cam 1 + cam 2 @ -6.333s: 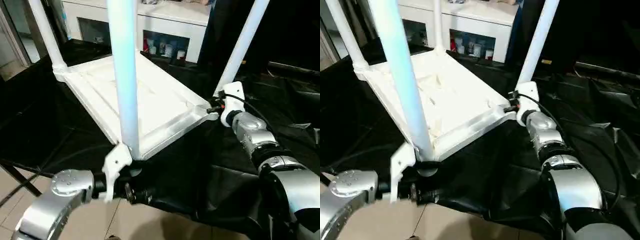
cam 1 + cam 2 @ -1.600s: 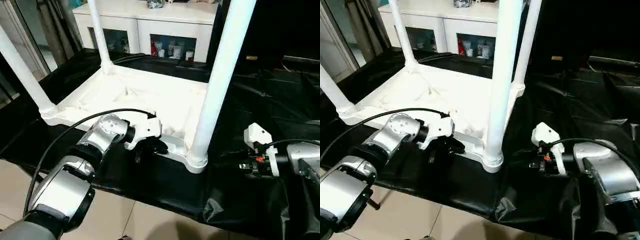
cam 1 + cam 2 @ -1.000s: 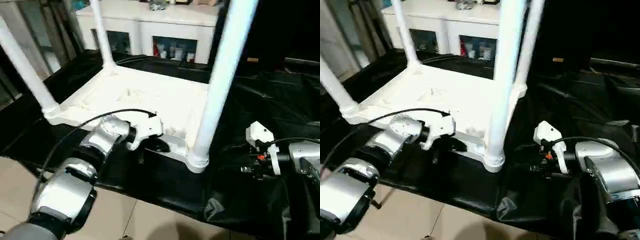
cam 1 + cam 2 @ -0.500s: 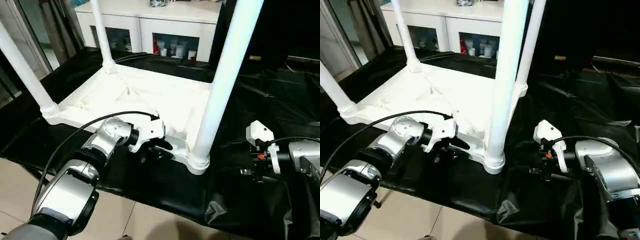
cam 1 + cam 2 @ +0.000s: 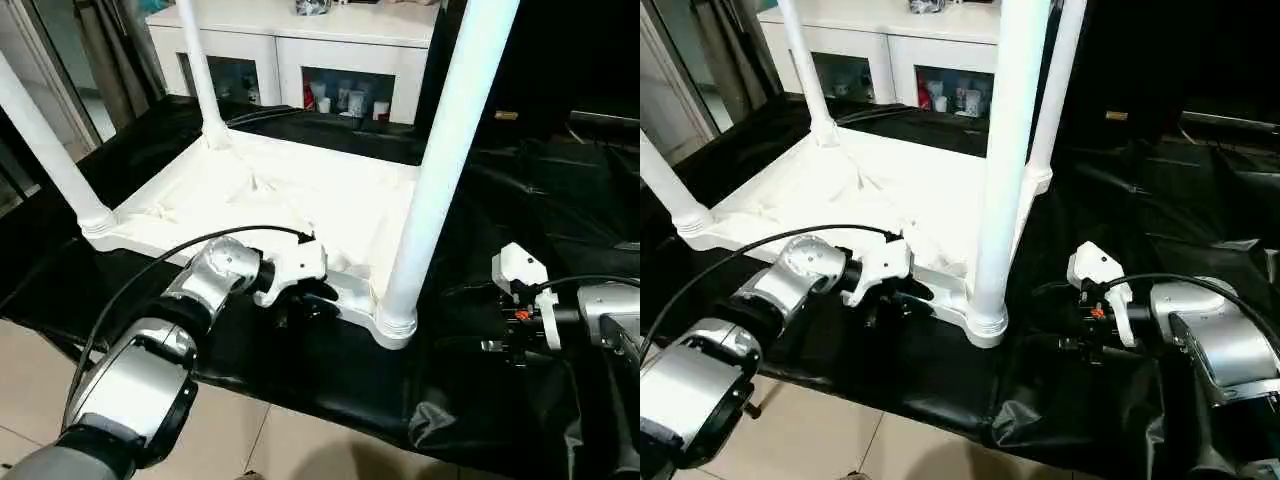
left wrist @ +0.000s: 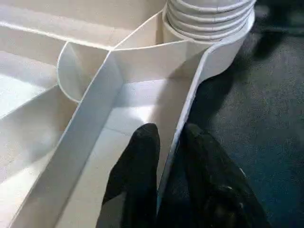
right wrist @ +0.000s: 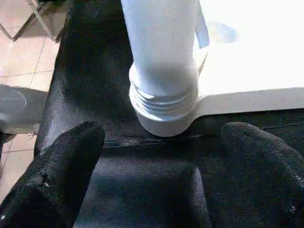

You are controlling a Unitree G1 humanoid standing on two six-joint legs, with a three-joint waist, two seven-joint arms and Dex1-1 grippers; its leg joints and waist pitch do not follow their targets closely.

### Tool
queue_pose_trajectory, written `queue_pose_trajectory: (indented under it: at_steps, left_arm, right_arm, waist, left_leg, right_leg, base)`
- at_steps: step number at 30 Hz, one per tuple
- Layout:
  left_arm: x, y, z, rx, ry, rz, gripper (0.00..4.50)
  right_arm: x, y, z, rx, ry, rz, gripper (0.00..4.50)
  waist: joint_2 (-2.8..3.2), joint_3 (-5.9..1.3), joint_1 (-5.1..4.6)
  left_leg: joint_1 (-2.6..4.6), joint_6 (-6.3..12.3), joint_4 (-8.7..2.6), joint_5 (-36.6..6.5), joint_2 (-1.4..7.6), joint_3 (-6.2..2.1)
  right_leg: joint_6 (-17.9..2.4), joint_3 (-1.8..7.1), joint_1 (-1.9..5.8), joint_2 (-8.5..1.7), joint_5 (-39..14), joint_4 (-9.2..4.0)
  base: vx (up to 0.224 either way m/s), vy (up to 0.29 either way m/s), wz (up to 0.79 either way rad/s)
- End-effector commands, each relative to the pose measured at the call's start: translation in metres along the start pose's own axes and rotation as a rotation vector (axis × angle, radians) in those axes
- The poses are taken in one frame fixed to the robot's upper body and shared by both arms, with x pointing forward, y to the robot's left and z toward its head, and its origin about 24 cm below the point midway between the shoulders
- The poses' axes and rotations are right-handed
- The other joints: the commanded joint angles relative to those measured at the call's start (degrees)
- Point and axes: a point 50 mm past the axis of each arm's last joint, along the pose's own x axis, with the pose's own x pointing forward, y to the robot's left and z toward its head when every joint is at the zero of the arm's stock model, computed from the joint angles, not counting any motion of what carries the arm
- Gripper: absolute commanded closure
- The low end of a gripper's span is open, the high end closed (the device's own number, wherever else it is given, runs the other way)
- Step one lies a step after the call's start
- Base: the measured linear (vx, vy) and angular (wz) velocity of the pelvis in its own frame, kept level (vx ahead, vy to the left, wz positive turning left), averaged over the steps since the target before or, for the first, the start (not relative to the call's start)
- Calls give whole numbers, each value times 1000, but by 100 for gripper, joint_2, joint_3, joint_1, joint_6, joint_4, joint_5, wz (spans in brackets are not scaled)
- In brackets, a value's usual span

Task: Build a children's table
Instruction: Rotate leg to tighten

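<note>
while no writing shows, the left gripper (image 6: 166, 142) straddles the tabletop (image 5: 290, 195) rim.

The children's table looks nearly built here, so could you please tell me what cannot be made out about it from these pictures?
- Legs: the near leg and the others run past the picture's edges in both eye views, so their free ends are cut off.
- Tabletop: it lies upside down, so its top face is hidden against the black cloth.
- Left gripper: its fingers straddle the tabletop's rim in the left wrist view; whether they press it is unclear.
</note>
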Motion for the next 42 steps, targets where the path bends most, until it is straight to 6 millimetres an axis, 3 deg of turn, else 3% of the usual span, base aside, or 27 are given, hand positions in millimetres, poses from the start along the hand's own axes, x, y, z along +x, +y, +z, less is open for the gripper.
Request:
queue_pose_trajectory:
  at_steps: [1, 3, 7, 9, 11, 12, 13, 14, 16, 17, 20, 29, 32, 36, 37, 40, 42]
  left_arm:
    - [-9, 3, -11, -136, 6, 63, 377]
    - [-8, 2, -17, -220, 21, 99, 387]
    - [-4, -2, -27, -331, 44, 191, 403]
    - [2, -8, -27, -349, 11, 219, 409]
    - [3, -9, -25, -347, -3, 221, 411]
    - [6, -12, -22, -308, -33, 215, 411]
    - [6, -12, -22, -308, -33, 215, 422]
    - [8, -16, -20, -298, -53, 202, 429]
    - [12, -24, -15, -250, -120, 161, 434]
    - [12, -24, -15, -250, -120, 161, 439]
    - [10, -31, -16, -233, -121, 151, 448]
    - [3, -39, -22, -172, -63, 127, 448]
    - [1, -41, -20, -138, -88, 124, 448]
    - [0, -40, -18, -140, -104, 137, 448]
    - [0, -40, -18, -140, -104, 137, 450]
    - [0, -40, -18, -141, -107, 141, 450]
    - [0, -40, -18, -140, -106, 143, 450]
  right_arm:
    - [1, 0, 0, -15, 4, -7, 0]
    - [4, 0, -1, -17, 0, -19, 0]
    - [14, -9, -3, -43, -15, -109, 0]
    - [24, -12, -2, -49, -41, -148, 0]
    - [26, -12, -2, -47, -48, -150, 0]
    - [29, -14, -3, -48, -50, -169, 0]
    - [29, -14, -3, -48, -50, -169, 0]
    - [32, -16, -3, -49, -55, -197, 0]
    - [37, -21, -4, -51, -70, -246, 0]
    - [37, -21, -4, -51, -70, -246, 0]
    - [40, -24, -3, -45, -119, -276, 0]
    - [47, -22, -1, -17, -181, -220, 0]
    - [55, -21, 2, 3, -203, -202, 0]
    - [61, -20, 2, 13, -217, -184, 0]
    - [61, -20, 2, 13, -217, -184, 27]
    - [65, -22, 4, 12, -231, -188, 37]
    - [69, -22, 5, 6, -233, -185, 67]
  waist:
    - [-145, -396, 41]
    - [-183, -383, -11]
    - [-186, -368, -105]
    - [-260, -355, -179]
    - [-213, -358, -215]
    - [-277, -355, -226]
    - [-240, -364, -220]
    - [-265, -359, -236]
    - [-253, -350, -255]
    - [-244, -357, -255]
    - [-288, -366, -221]
    - [-298, -348, -229]
    - [-318, -347, -243]
    - [-298, -347, -224]
    - [-301, -349, -227]
    - [-308, -354, -223]
    - [-314, -351, -226]
  left_leg:
    - [23, 457, -335, -1084, 76, -15]
    - [5, 442, -343, -1093, 65, -16]
    - [-24, 389, -353, -1076, 55, -37]
    - [-10, 404, -343, -1129, 32, -18]
    - [4, 465, -350, -1182, 38, -22]
    - [2, 491, -346, -1190, 35, -9]
    - [4, 480, -356, -1178, 57, -32]
    - [12, 485, -361, -1204, 62, -18]
    - [1, 476, -372, -1203, 66, -17]
    - [35, 467, -366, -1268, 80, -9]
    - [43, 483, -382, -1249, 107, -8]
    - [17, 426, -404, -1259, 100, -14]
    - [21, 393, -413, -1318, 101, -20]
    - [51, 346, -423, -1347, 120, -18]
    - [39, 338, -423, -1326, 116, -18]
    - [41, 339, -414, -1315, 107, -11]
    - [38, 334, -411, -1312, 101, -9]
  right_leg:
    - [-1201, 185, 351, -345, -1531, -488]
    - [-1128, 177, 364, -348, -1743, -496]
    - [-1015, 146, 356, -364, -2112, -523]
    - [-971, 137, 322, -334, -2356, -575]
    - [-908, 145, 309, -317, -2417, -592]
    - [-887, 148, 300, -307, -2421, -605]
    - [-913, 151, 306, -330, -2369, -568]
    - [-911, 157, 282, -326, -2376, -588]
    - [-937, 163, 266, -332, -2360, -586]
    - [-970, 179, 246, -329, -2294, -590]
    - [-1097, 201, 256, -340, -1889, -516]
    - [-1013, 209, 278, -343, -1928, -519]
    - [-997, 206, 268, -351, -2063, -523]
    - [-1060, 222, 254, -341, -1937, -508]
    - [-1096, 223, 265, -342, -1833, -497]
    - [-1097, 226, 269, -346, -1805, -495]
    - [-1082, 221, 264, -347, -1898, -503]
  base:
    - [0, 0, 0]
    - [0, 0, 0]
    - [0, 0, 0]
    - [0, 0, 0]
    - [0, 0, 0]
    - [0, 0, 0]
    - [0, 0, 0]
    - [0, 0, 0]
    - [0, 0, 0]
    - [0, 0, 0]
    - [0, 0, 0]
    - [0, 0, 0]
    - [0, 0, 0]
    - [0, 0, 0]
    - [0, 0, 0]
    - [0, 0, 0]
    - [0, 0, 0]
